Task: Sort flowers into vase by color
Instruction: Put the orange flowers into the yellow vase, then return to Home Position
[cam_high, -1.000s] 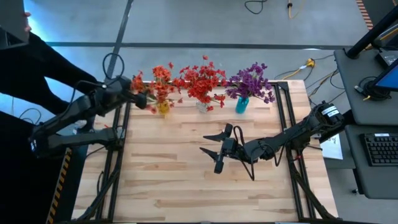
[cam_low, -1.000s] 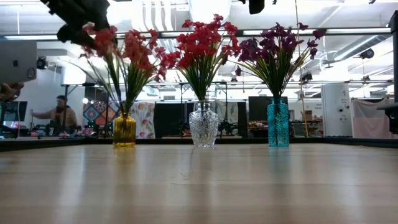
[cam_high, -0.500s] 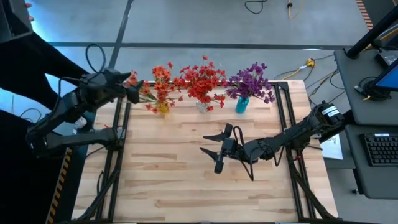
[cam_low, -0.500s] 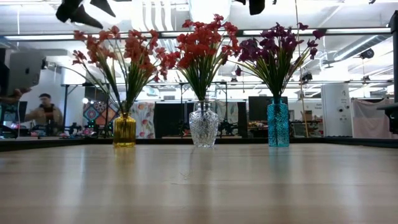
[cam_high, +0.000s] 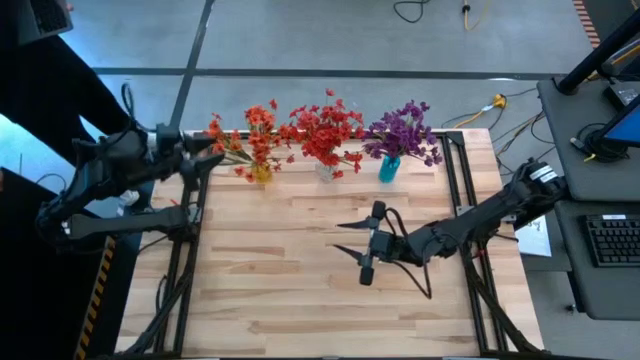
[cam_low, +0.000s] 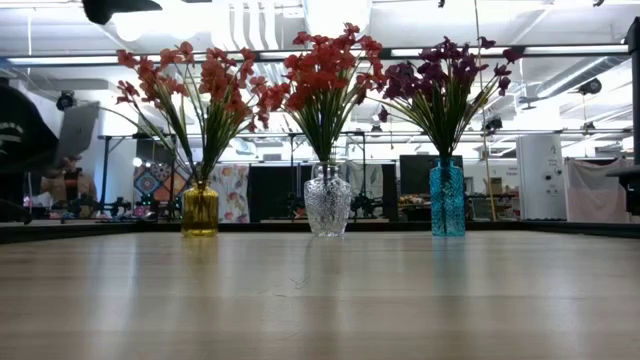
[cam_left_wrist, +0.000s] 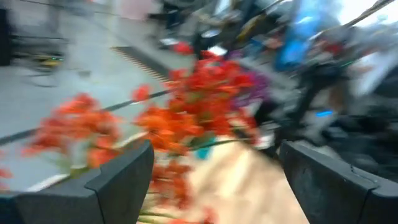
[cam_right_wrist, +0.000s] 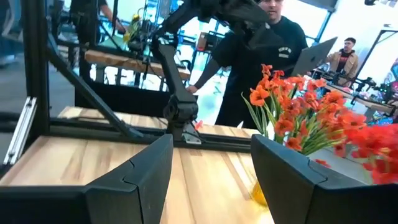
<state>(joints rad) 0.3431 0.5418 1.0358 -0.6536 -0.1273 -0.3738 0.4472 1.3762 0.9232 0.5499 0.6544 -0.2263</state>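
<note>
Three vases stand in a row at the table's far edge. A yellow vase (cam_low: 200, 208) holds orange-red flowers (cam_high: 250, 138), a clear vase (cam_low: 327, 200) holds red flowers (cam_high: 325, 130), and a teal vase (cam_low: 447, 198) holds purple flowers (cam_high: 405, 130). All stems stick into the vase mouths. My left gripper (cam_high: 207, 156) hangs open in the air just left of the orange-red flowers (cam_left_wrist: 81, 124), with nothing between its fingers. My right gripper (cam_high: 342, 238) hovers open over the table's middle, pointing toward the left edge, and holds nothing (cam_right_wrist: 211, 142).
Black frame rails (cam_high: 190, 240) run along the table's left and right sides. A person in dark clothes (cam_high: 40, 80) stands beyond the far left corner, and others (cam_right_wrist: 345, 53) are in the room behind. A desk with a keyboard (cam_high: 610, 240) lies to the right. Bare wood (cam_high: 290, 300) lies toward the near edge.
My left gripper has drawn back from the orange-red flowers toward the table's left edge and risen, tipping up toward level; it stays open. The orange-red flowers stand free in the yellow vase. My right gripper has shifted a little toward the right and near edges and rolled slightly.
</note>
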